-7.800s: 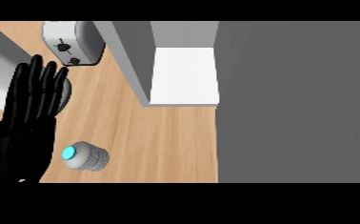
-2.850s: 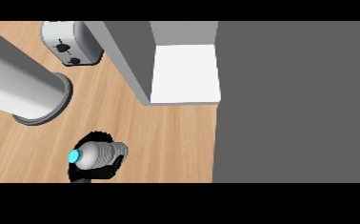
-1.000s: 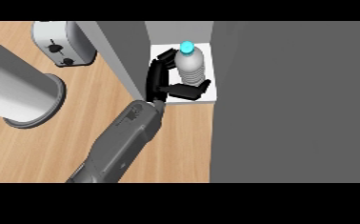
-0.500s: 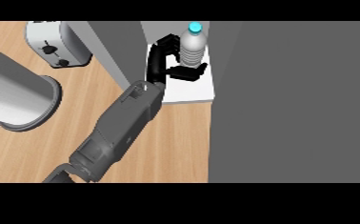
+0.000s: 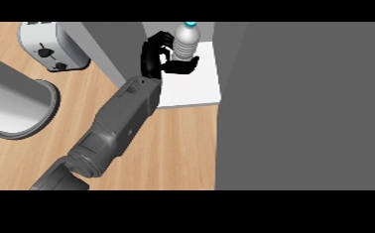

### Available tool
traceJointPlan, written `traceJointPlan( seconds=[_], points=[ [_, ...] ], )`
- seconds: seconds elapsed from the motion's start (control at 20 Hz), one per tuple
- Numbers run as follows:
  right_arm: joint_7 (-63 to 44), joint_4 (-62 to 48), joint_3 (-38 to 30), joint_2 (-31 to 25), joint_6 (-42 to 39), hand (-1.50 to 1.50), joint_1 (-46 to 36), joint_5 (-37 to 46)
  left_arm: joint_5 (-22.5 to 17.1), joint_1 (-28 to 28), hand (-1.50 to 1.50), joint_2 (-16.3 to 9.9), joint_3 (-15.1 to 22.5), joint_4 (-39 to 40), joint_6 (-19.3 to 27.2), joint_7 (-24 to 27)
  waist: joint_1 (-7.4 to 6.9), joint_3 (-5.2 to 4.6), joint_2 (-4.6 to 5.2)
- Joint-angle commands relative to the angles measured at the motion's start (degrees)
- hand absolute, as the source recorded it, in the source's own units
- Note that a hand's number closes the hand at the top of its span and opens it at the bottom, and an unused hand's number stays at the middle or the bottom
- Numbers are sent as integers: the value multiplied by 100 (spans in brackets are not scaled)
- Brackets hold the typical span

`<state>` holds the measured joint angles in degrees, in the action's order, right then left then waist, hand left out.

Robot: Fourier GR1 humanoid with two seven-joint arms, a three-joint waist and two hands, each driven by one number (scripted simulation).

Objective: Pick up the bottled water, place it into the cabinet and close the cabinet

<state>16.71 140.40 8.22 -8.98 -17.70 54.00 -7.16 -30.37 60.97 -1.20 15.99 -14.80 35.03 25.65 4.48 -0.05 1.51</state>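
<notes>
Head view, near to far: grey forearm rising from the lower edge across the wooden bench (image 5: 176,147), then the left robot hand (image 5: 157,58) curled round the bottled water (image 5: 184,41), held upright over the cabinet's white shelf (image 5: 198,86). Judged light, rigid, smooth and prone to slip; best gripped at mid-body, as here. Pale cylinder cut off at the left edge. Toaster (image 5: 50,48) partly cropped. Bottle's base hidden behind the thumb; contact with the shelf impossible to tell.

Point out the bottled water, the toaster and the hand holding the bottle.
bottled water (image 5: 184,42), head view, on its clear body.
toaster (image 5: 45,43), head view, on its top.
hand (image 5: 154,58), head view, on its palm.
</notes>
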Motion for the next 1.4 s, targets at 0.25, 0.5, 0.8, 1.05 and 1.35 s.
traceJointPlan(
  seconds=[0.25,0.5,0.8,1.05,1.35],
  points=[
    [130,-63,-138,-25,-236,-150,-15,-441,323,336,-150,-67,13,765,450,569,155,4,61],
    [-28,233,-129,-63,-271,-150,116,-494,423,519,-150,-228,32,975,489,623,179,-4,85],
    [-48,95,-139,-133,-417,-150,57,-497,420,809,-150,-186,-21,1017,55,487,175,-5,90],
    [74,130,-61,-58,-471,-150,180,-468,68,805,-150,-47,-425,529,-513,1077,95,-8,28],
    [-101,253,-137,-86,-489,-150,291,-615,-83,945,-150,-164,-652,317,-1441,1187,-104,0,-62]
  ],
)
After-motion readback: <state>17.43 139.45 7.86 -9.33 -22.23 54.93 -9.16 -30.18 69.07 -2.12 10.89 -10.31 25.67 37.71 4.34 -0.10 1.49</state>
